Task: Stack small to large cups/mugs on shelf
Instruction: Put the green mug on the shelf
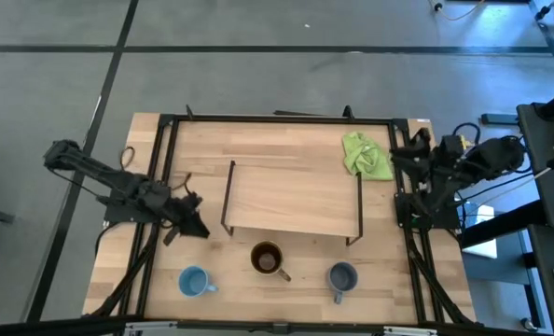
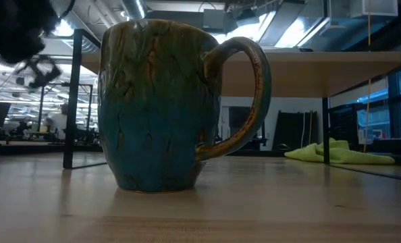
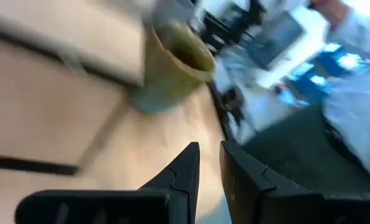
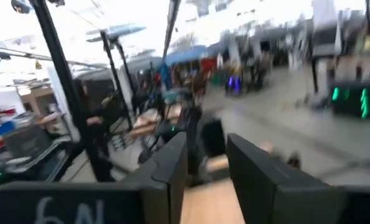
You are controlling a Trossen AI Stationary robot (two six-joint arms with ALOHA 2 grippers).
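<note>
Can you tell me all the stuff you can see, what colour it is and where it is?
brown mug: 1, brown, dark inside, table front middle
light blue mug: 1, light blue, front left
grey-blue mug: 1, dark grey-blue, front right
shelf: 1, light wood, black frames, table middle, nothing on it
cloth: 1, lime green, right of shelf
table: 1, wood
left gripper: 1, dark, slightly open, left of shelf
right gripper: 1, dark, open, empty, right table edge
</note>
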